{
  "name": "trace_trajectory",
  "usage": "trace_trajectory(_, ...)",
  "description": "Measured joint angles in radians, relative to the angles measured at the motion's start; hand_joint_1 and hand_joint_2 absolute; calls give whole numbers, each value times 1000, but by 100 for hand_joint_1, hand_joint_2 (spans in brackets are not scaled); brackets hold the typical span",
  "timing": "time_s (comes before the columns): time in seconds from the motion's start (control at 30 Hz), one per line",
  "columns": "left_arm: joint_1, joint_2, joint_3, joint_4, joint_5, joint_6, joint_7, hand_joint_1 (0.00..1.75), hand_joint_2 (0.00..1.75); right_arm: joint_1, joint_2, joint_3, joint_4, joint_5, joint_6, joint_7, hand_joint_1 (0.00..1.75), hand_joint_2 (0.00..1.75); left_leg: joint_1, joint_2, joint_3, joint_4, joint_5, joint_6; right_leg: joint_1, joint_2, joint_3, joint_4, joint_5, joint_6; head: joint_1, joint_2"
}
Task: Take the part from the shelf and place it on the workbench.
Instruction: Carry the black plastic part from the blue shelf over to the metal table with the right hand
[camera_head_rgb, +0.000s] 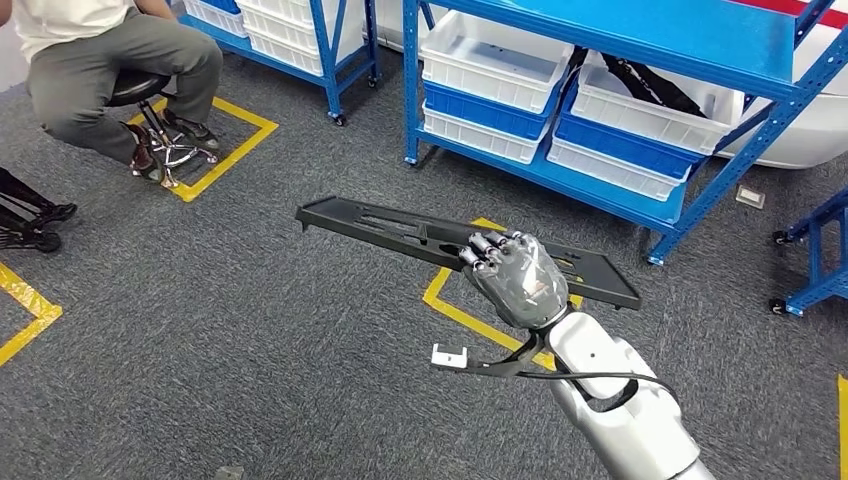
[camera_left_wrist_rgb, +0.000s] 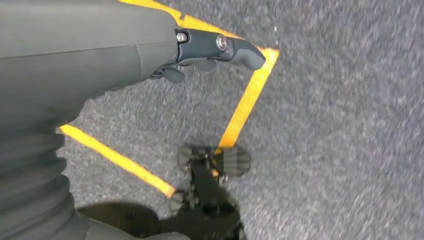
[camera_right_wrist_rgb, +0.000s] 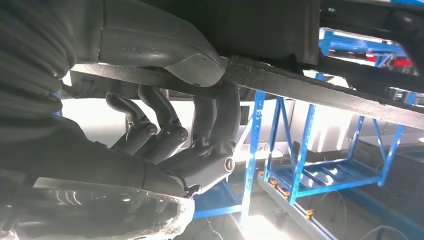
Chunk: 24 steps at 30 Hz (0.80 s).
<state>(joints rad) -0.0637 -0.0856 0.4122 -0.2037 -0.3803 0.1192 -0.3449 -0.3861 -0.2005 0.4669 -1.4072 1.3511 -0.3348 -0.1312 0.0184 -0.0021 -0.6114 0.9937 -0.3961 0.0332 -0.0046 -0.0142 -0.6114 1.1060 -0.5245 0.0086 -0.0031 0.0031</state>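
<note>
Part (camera_head_rgb: 400, 228): long flat black panel, held level above the grey carpet, gripped near its middle by the right hand (camera_head_rgb: 515, 277). Left hand (camera_left_wrist_rgb: 220, 50): hanging over floor, fingers open. Blue shelf (camera_head_rgb: 640, 190) behind.

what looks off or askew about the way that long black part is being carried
The long flat black plastic part is gripped by the right hand only a little right of its middle, so it sticks out on both sides. It sits slightly tilted. No damage shows.
</note>
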Motion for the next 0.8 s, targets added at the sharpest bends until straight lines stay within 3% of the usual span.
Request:
trace_trajectory(0.07, -1, 0, 0, 0, -1, 1, 0, 0, 175, 3, -1, -1, 0, 0, 0, 1, 169, 175, -1, -8, -3, 0, 1, 2, -4, 7, -70, 139, -52, -3, 2, 0)
trace_trajectory(0.1, -1, 0, 0, 0, -1, 1, 0, 0, 175, 5, -2, -1, 0, 0, 0, 1, 169, 175, -1, -13, -4, 0, 1, 2, -6, 8, -89, 173, -60, 2, 1, 0)
trace_trajectory(0.13, -1, 0, 0, 0, -3, 1, 0, 0, 175, 7, -2, -1, 0, 0, 0, 1, 169, 175, 0, -18, -4, 1, 1, 2, -8, 9, -88, 167, -50, 11, 2, 0)
trace_trajectory(0.2, -1, -2, 0, 0, -6, 1, 0, 0, 175, 8, -4, -2, 0, 0, 0, 1, 169, 175, 1, -29, -3, 3, 1, -2, -15, 10, -27, 41, 6, 32, 2, 0)
trace_trajectory(0.27, -1, -3, 1, 0, -7, 1, -1, 0, 175, 8, -5, -3, 0, 0, 0, 1, 169, 175, -2, -37, -5, 7, -1, -12, -19, 16, 34, -85, 54, 38, 2, 0)
trace_trajectory(0.3, 0, -3, 1, 0, -7, 1, -2, 0, 175, 7, -5, -3, 0, 0, 0, 1, 169, 175, -4, -39, -6, 8, -1, -18, -19, 18, 48, -114, 65, 34, 2, 0)
trace_trajectory(0.43, 4, -2, 2, 0, -7, 2, -3, 0, 175, 6, -5, -2, 0, 1, 0, 1, 169, 175, 2, -31, -15, 26, -12, -37, -20, 15, 52, -119, 75, 7, 1, 0)
trace_trajectory(0.5, 4, -1, 2, 0, -7, 3, -3, 0, 175, 5, -4, -2, 0, 1, 0, 1, 169, 175, 4, -13, -54, 117, -67, -44, -21, 12, 54, -120, 77, -4, -1, 0)
trace_trajectory(0.57, 4, -1, 4, 0, -8, 4, -3, 0, 175, 5, -4, -2, 0, 1, 0, 1, 169, 175, 4, -4, -120, 259, -132, -49, -15, 10, 55, -120, 75, -10, -1, 0)
trace_trajectory(0.6, 5, -1, 5, 0, -8, 4, -3, 0, 175, 5, -4, -2, 0, 1, 0, 0, 169, 175, 4, -2, -143, 306, -146, -49, -12, 8, 55, -120, 74, -11, -1, 0)
trace_trajectory(0.63, 5, -1, 6, 0, -8, 4, -3, 0, 175, 4, -5, -2, 0, 1, 0, 0, 169, 175, 4, -2, -148, 316, -140, -46, -9, 7, 56, -120, 73, -12, -1, 0)
trace_trajectory(0.67, 5, -1, 7, 0, -8, 4, -3, 0, 175, 3, -5, -2, 0, 1, 0, 0, 169, 175, 3, -1, -131, 281, -114, -41, -6, 6, 58, -120, 72, -13, -1, 0)
trace_trajectory(0.73, 5, 0, 8, 0, -7, 3, -3, 0, 175, -1, -5, -3, 0, 1, 0, -1, 169, 175, -2, 6, -60, 141, -49, -23, -1, 5, 63, -120, 70, -15, -1, 0)
trace_trajectory(0.8, 3, 2, 9, 0, -7, 3, -3, 0, 175, -7, -5, -3, 0, 1, 0, -2, 169, 175, -12, 17, -12, 46, -21, -9, 6, 3, 63, -119, 67, -14, -1, 0)
